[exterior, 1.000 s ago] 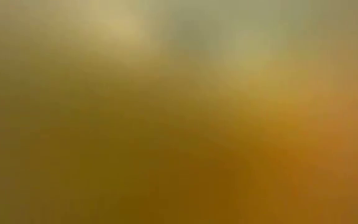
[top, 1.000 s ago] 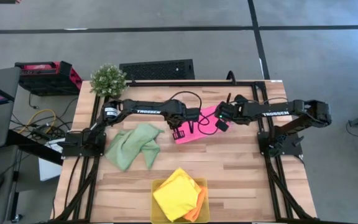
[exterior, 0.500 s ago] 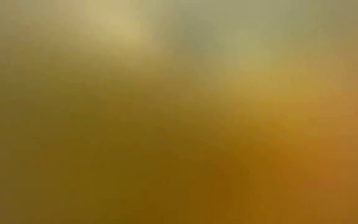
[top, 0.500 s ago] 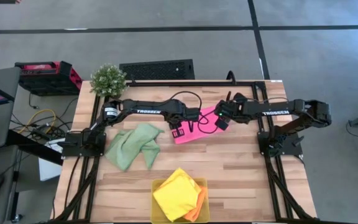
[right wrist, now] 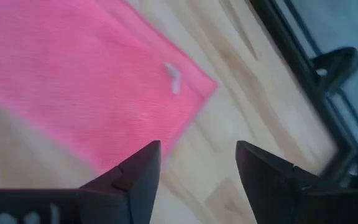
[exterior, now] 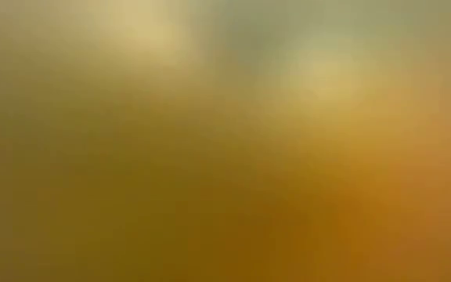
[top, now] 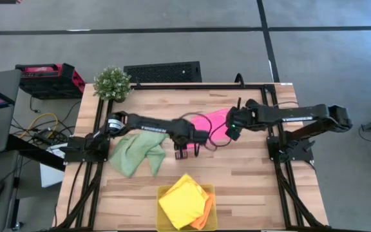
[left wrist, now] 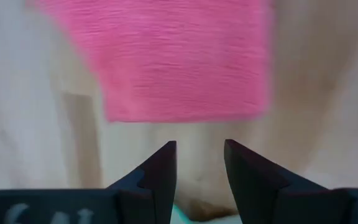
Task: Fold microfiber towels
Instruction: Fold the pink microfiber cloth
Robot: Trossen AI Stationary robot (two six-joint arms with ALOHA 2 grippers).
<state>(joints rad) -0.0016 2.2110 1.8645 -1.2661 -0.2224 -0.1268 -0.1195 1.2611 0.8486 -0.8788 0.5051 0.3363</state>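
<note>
**Pink towel free on surface, both pincers apart**

Near edge first: translucent tray (top: 161, 193) w/ yellow towel (top: 182, 201) on top, orange towel (top: 205, 206) poking out beneath on the right. Pale green towel (top: 136, 149) crumpled further back, left side, under the left arm.

Mid-surface: left pincer (top: 183, 152) fingers apart, nothing clamped; just off the near edge of the pink towel (top: 212, 121). Right pincer (top: 230, 131) also apart, empty; beside the towel's right end. Pink towel flat betw. the two, long axis slanting up toward the back right. Left pincer nearer to near edge, right nearer to far-right corner; next fold prob. hinges on which edge gets lifted.

View diffs: left wrist shows straight towel edge (left wrist: 179, 62) ahead of the tips (left wrist: 199, 163), clear gap of bare wood. Right wrist shows a corner and small white tag (right wrist: 173, 78), not visible from above; pincer (right wrist: 197, 163) wide. Low view blocked, nothing readable.

Far: potted plant (top: 112, 82) at back left corner.
</note>
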